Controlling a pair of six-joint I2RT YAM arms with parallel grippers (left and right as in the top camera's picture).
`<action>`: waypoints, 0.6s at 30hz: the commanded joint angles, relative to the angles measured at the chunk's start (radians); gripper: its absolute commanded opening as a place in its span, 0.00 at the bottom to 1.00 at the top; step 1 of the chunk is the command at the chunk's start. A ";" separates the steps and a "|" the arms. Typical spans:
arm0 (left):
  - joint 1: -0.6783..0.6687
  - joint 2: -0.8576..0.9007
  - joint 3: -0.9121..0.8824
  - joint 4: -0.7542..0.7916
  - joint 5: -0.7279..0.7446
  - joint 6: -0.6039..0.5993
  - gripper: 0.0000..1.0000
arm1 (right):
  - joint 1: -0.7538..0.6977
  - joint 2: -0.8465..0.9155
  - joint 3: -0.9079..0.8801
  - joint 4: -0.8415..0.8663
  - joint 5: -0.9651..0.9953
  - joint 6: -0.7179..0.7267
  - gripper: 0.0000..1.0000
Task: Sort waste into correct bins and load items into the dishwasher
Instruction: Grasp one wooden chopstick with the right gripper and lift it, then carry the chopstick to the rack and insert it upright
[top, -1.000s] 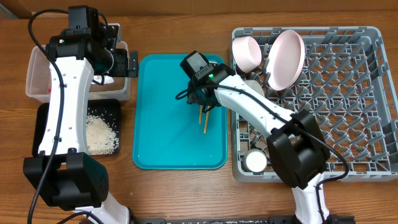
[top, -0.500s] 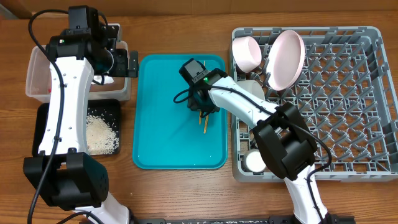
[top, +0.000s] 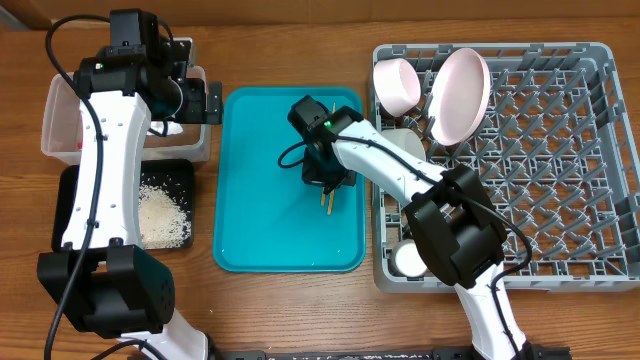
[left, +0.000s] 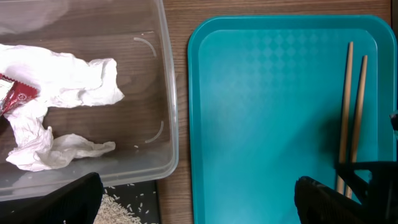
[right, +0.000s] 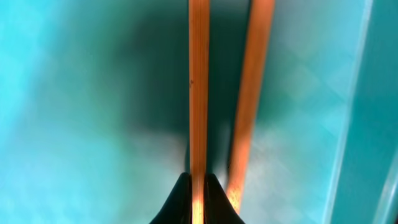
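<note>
My right hand (right: 199, 198) is down on the teal tray (right: 62, 124), tips nearly closed and, as far as I can tell, pinching one chopstick (right: 199, 74). The other chopstick (right: 255, 93) lies just right of my tips. My left hand (left: 199, 208) is spread wide and empty, with the clear tub (left: 168, 93) holding tissue (left: 68, 81) below it.

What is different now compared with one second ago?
The right pincer slid slightly toward the robot along the teal tray, its fingertips now closed on one chopstick. The open left pincer and the dish rack stayed put.
</note>
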 joint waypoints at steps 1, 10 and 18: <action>0.002 -0.015 0.028 0.000 -0.006 -0.006 1.00 | 0.005 -0.030 0.124 -0.079 0.031 -0.082 0.04; 0.002 -0.015 0.028 0.000 -0.006 -0.006 1.00 | -0.006 -0.213 0.396 -0.386 0.199 -0.216 0.04; 0.002 -0.015 0.028 0.000 -0.006 -0.006 1.00 | -0.128 -0.315 0.402 -0.618 0.218 -0.249 0.04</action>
